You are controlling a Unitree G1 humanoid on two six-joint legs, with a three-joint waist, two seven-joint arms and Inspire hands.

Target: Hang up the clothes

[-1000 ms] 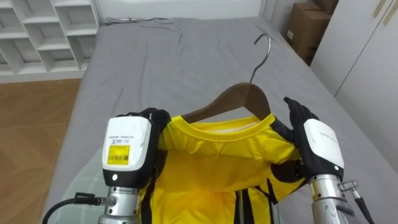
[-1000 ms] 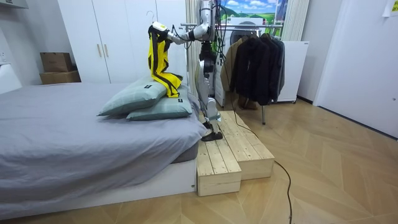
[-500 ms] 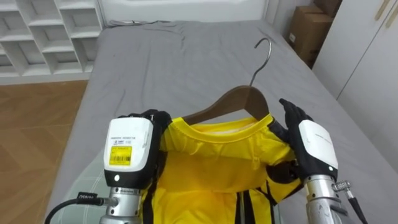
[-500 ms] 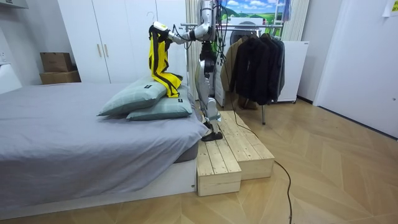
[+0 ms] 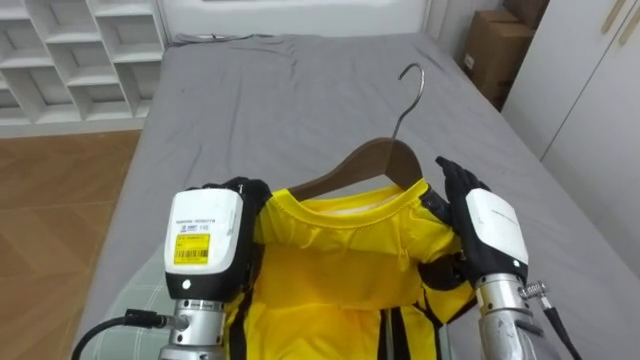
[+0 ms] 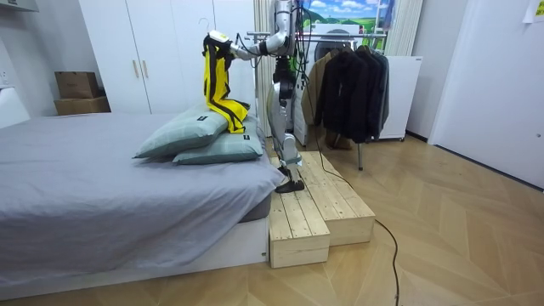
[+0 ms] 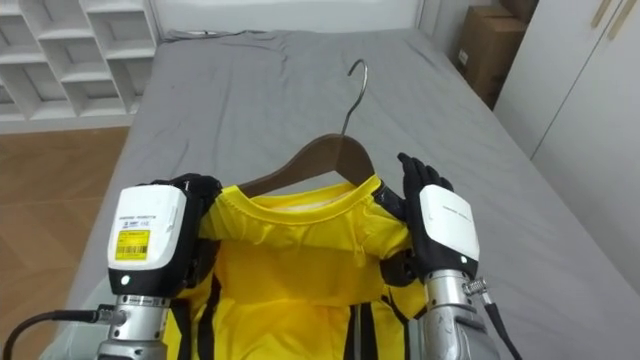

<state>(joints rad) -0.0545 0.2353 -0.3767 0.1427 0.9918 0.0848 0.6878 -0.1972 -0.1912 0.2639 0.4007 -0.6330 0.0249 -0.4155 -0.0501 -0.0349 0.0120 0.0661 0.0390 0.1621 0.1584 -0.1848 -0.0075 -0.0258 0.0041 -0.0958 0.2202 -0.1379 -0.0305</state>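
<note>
Clamped the yellow shirt [image 5: 340,255] at its left shoulder in curled left hand [image 5: 205,235] fingers; braced its right shoulder with straight, flat right hand [image 5: 490,230] fingers. Kept the long axis of the wooden hanger [image 5: 365,165] crosswise between both sets of fingers, hook [image 5: 410,85] rising beyond them above the bed [image 5: 250,110]. Had open air all round; likely needed a turn toward the rack of dark coats [image 6: 350,85] behind.

A grey-sheeted bed [image 6: 93,191] fills the room view from seven to nine o'clock, with two grey-green pillows [image 6: 204,140] at its end nearest the centre. White wardrobe doors [image 6: 144,51] stand at eleven o'clock, cardboard boxes [image 6: 78,92] at ten. A pale wooden platform [image 6: 319,208] lies against the bed at six o'clock, on a herringbone wood floor [image 6: 459,238]. White open shelving [image 5: 70,45] shows at ten o'clock in the left eye view.
</note>
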